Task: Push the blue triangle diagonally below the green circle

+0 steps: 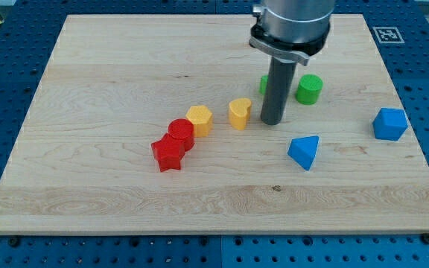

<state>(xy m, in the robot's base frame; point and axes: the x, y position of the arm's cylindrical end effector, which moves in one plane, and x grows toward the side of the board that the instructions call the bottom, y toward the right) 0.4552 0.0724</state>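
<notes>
The blue triangle (304, 152) lies on the wooden board (110, 67), right of centre. The green circle (309, 89) stands above it, toward the view's top. My tip (272, 122) rests on the board, up and to the left of the blue triangle and down-left of the green circle. It touches neither. A second green block (263, 84) is mostly hidden behind the rod.
A yellow heart (239, 113) sits just left of my tip. A yellow hexagon (199, 119), a red cylinder (180, 133) and a red star (168, 153) run down-left from it. A blue cube-like block (389, 123) sits near the right edge.
</notes>
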